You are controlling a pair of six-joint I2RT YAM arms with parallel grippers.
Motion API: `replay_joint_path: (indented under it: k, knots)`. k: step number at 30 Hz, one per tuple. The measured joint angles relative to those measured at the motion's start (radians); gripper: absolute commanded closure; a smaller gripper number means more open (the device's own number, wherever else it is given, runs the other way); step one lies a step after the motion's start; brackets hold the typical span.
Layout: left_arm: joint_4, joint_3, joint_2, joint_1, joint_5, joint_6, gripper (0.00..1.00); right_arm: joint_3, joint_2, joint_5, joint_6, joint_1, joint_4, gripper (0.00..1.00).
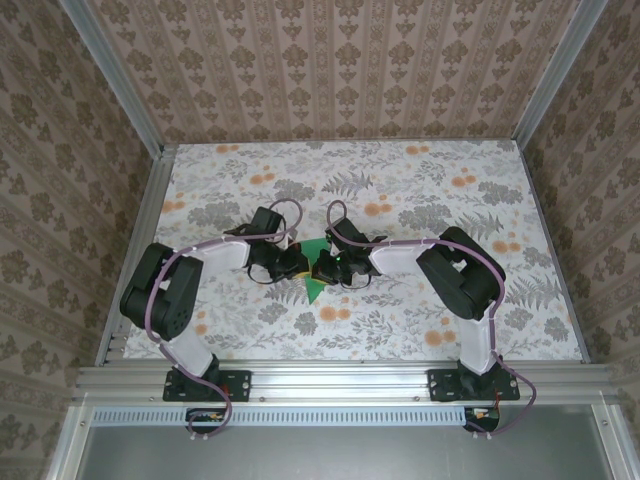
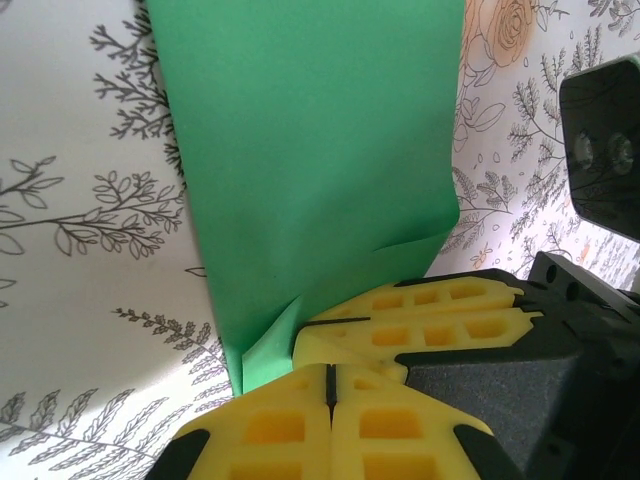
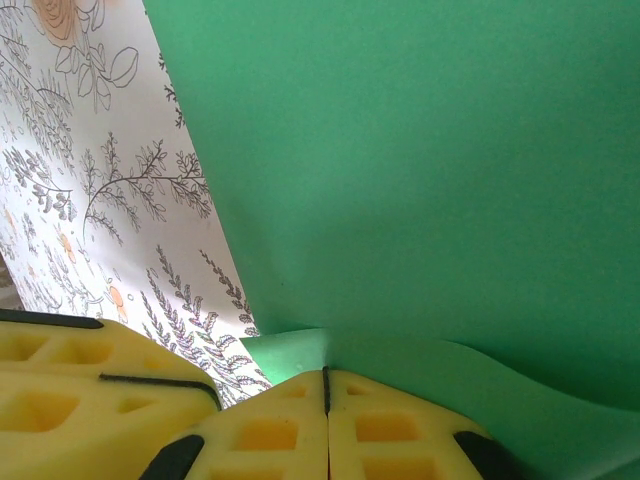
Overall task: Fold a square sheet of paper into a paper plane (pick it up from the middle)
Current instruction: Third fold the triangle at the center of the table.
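The two tools meet over the middle of the floral surface (image 1: 430, 190): the left tool (image 1: 296, 262) comes from the left and the right tool (image 1: 330, 266) from the right, fingertips just beside each other. Between and below them is the green paper (image 1: 318, 286), and a pointed corner of it shows toward the near edge.

In the left wrist view the left tool (image 2: 328, 372) has its yellow fingers pressed fully together, with a small folded flap of the green paper (image 2: 310, 150) caught at the tips. The right tool's fingers are touching or almost touching them. In the right wrist view the right tool (image 3: 324, 375) is clenched in the same way, and the edge of the green paper (image 3: 430, 150) bends up over its tips. So each tool appears to pinch the paper at the middle.

I judge that the step in hand is to fold and crease the paper on the table. To do this well, the right tool should soon open while the left keeps its hold. They should not move apart before that, because the paper between them is short and can tear or slip out. The bent edge suggests the sheet is soft, so a slow fold will protect the creases.
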Motion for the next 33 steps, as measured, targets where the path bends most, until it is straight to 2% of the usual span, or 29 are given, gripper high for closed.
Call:
replay_joint_path:
  k: [13,19,24,33]
  knots:
    - [-0.027,0.0,0.048,-0.004,-0.02,0.007,1.0,0.0,0.0,0.0,0.003,-0.003,0.001,0.92]
    - [-0.038,0.0,0.05,-0.005,-0.054,0.016,1.0,-0.035,-0.01,-0.03,-0.009,-0.011,0.063,0.86]
    - [-0.042,0.001,0.05,-0.005,-0.064,0.026,1.0,-0.114,-0.091,-0.089,-0.039,-0.017,0.136,0.82]
    - [-0.041,0.001,0.052,-0.005,-0.065,0.026,1.0,-0.181,-0.144,-0.134,-0.06,0.028,0.196,0.85]
